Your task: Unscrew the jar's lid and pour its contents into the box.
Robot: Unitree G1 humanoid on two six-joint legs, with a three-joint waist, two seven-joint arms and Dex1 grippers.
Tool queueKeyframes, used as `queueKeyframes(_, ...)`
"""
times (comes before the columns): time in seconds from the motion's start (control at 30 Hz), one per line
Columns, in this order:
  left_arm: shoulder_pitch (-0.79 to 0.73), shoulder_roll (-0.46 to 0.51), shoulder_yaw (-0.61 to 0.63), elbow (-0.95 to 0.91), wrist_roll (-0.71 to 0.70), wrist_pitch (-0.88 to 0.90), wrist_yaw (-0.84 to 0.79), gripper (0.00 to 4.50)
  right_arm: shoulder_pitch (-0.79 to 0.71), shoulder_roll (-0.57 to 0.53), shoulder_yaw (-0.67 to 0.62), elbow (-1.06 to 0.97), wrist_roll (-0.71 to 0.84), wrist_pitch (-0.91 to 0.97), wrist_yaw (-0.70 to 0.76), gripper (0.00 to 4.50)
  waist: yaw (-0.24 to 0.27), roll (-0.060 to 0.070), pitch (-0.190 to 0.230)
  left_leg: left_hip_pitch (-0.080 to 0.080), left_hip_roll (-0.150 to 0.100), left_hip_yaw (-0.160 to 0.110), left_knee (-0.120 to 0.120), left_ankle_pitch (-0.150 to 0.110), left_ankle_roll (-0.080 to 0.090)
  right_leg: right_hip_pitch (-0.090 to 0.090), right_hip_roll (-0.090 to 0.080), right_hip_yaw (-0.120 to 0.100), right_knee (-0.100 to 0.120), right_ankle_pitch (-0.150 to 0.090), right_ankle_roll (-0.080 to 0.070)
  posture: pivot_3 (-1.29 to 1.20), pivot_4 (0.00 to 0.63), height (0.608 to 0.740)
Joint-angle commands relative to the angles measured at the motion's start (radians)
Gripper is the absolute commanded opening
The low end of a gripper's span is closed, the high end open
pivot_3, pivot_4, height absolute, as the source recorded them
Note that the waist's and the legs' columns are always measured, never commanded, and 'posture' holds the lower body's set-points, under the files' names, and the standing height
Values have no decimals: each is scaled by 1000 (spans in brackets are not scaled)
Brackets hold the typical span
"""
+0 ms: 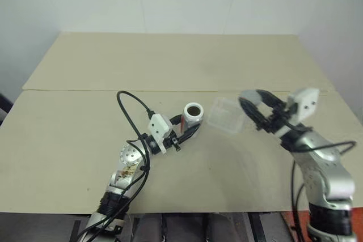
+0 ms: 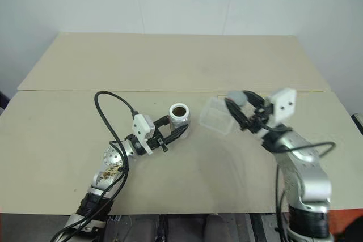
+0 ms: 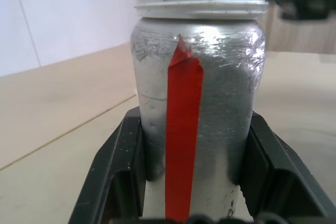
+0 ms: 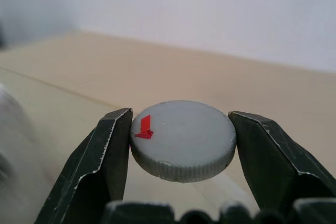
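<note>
Left eye view showed the left gripper [image 1: 190, 131] fingers clamping the open jar [image 1: 193, 115] beside the box [image 1: 226, 115], the right gripper [image 1: 255, 107] pinching the lid [image 4: 182, 140]; careless tipping could spill contents onto the tabletop [image 1: 68, 140].

The scene is evenly and softly lit, with no hard shadows; the light seems to come from above. The table [image 1: 170, 66] looks pale and a little washed out, and the wall behind it is flat white. The right gripper [image 1: 256, 106] is smeared by motion blur in the head views. In the left wrist view the jar [image 3: 197, 103] is sharp, with small glare spots on its silvery skin. In the right wrist view the lid [image 4: 182, 140] is sharp and the background soft
</note>
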Motion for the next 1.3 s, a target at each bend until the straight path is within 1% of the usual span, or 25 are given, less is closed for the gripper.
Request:
queueKeyframes(0.03, -31, -6, 14, -21, -20, -11, -2, 1958, 130, -41, -57, -98, -34, 52, -32, 3304, -1, 0, 0, 1, 0, 0, 0, 0, 0, 0, 0, 0, 0, 0, 0, 0, 150, 740)
queueKeyframes(0.1, -46, -5, 19, -10, -21, -12, -3, 1958, 192, -45, -56, -109, -51, 84, -55, 3304, -4, 0, 0, 1, 0, -1, 0, 0, 0, 0, 1, 0, 1, 0, 0, 0, 150, 740)
queueKeyframes(0.2, -67, -4, 26, 8, -22, -17, -5, 1958, 233, -51, -31, -95, -68, 171, -89, 3304, -10, 1, -1, 4, 0, 0, 0, 0, 0, 2, 1, 2, 2, 0, 0, 0, 150, 740)
queueKeyframes(0.4, -74, 5, 37, 16, -18, -25, -3, 1958, 237, -64, 33, -50, -118, 248, -106, 3304, -8, 2, -1, 4, 0, 0, -1, 0, 1, 2, 2, 3, 1, 0, 0, 0, 150, 740)
queueKeyframes(0.53, -61, 8, 44, 1, -13, -22, 11, 1958, 219, -72, 27, -39, -77, 335, -80, 3304, -7, 2, -1, 3, 0, 0, -1, 0, 1, 2, 1, 3, 0, 0, 0, 0, 150, 740)
queueKeyframes(0.63, -51, 10, 44, -11, -10, -20, 19, 1958, 203, -81, -2, -35, -33, 386, -54, 3857, -5, 3, -2, 4, 1, -1, -1, 0, 1, 2, 1, 2, 0, 0, 0, 0, 150, 740)
queueKeyframes(0.67, -49, 10, 44, -13, -9, -19, 20, 1958, 201, -87, -6, -36, -29, 391, -47, 4244, -5, 3, -2, 4, 1, -1, -1, 0, 1, 2, 1, 2, 1, 0, 0, 0, 150, 740)
queueKeyframes(0.7, -48, 11, 44, -15, -10, -18, 21, 1958, 200, -93, -12, -41, -24, 395, -42, 4472, -5, 3, -2, 4, 1, -1, -1, 0, 1, 2, 1, 2, 1, 0, 0, 0, 150, 740)
queueKeyframes(0.77, -47, 16, 41, -20, -3, -16, 24, 1958, 203, -132, -30, -64, -27, 392, -23, 4472, -4, 3, -2, 4, 0, -1, -1, 0, 1, 2, 1, 3, 0, 0, 0, 0, 150, 740)
queueKeyframes(0.87, -50, 20, 41, -22, -1, -13, 28, 1958, 200, -188, -79, -105, 17, 399, 31, 4472, -3, 3, -2, 4, 0, 0, -1, -1, 1, 2, 1, 3, 0, 0, 0, 0, 150, 740)
queueKeyframes(0.93, -50, 22, 41, -24, -4, -11, 28, 1958, 212, -249, -89, -148, 10, 379, 73, 4472, -2, 3, -2, 3, 0, -1, -1, -1, 1, 2, 1, 2, 0, 0, 0, 0, 150, 740)
queueKeyframes(1.03, -57, 25, 41, -16, -2, -11, 28, 1958, 204, -314, -108, -194, -1, 370, 97, 4472, -3, 3, -2, 3, 0, -1, -1, -1, 1, 2, 1, 2, 0, 0, 0, 0, 150, 740)
queueKeyframes(1.2, -119, 16, 31, 58, 38, -31, 42, 1958, 195, -365, -130, -226, -2, 293, 166, 4472, 0, 2, -2, 4, 0, -1, 0, -1, 1, 2, 1, 2, 0, 0, 0, 0, 150, 740)
queueKeyframes(1.3, -207, 2, 24, 160, 77, -50, 52, 1958, 195, -355, -85, -221, -31, 260, 158, 4472, 3, 2, -1, 4, -1, -1, 0, -1, 1, 3, 1, 2, 0, 0, 0, 0, 150, 740)
